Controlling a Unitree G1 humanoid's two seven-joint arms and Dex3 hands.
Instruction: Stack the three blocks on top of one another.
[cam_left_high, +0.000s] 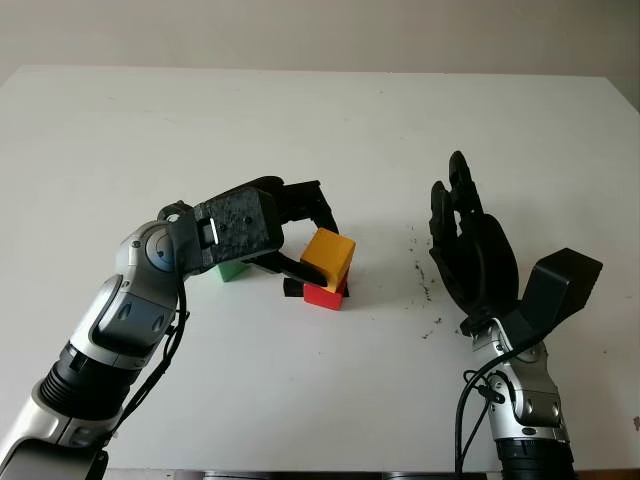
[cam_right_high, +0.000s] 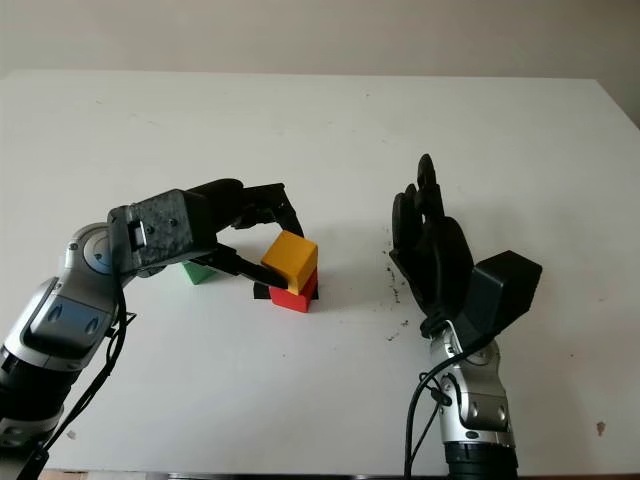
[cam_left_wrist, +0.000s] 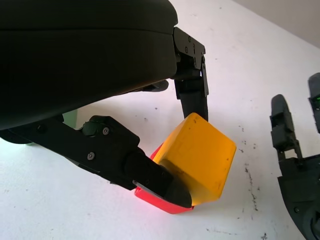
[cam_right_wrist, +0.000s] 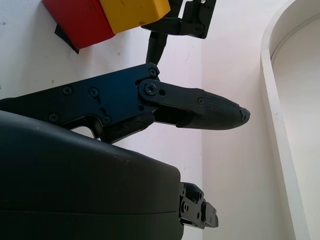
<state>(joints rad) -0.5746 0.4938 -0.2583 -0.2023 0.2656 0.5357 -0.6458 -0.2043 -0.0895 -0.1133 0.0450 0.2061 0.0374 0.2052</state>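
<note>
A yellow block (cam_left_high: 331, 256) sits tilted on top of a red block (cam_left_high: 325, 293) near the middle of the table. My left hand (cam_left_high: 312, 234) is shut on the yellow block, one finger behind it and one finger (cam_left_wrist: 155, 177) at its front lower edge. A green block (cam_left_high: 233, 269) stands on the table just left of the red one, mostly hidden under my left hand's shell. My right hand (cam_left_high: 462, 230) is open, raised above the table to the right of the stack, apart from it.
A small black patch (cam_left_high: 292, 287) lies on the table beside the red block. Dark specks (cam_left_high: 425, 290) mark the white table (cam_left_high: 330, 130) between the stack and my right hand. The table's far and right edges lie well away.
</note>
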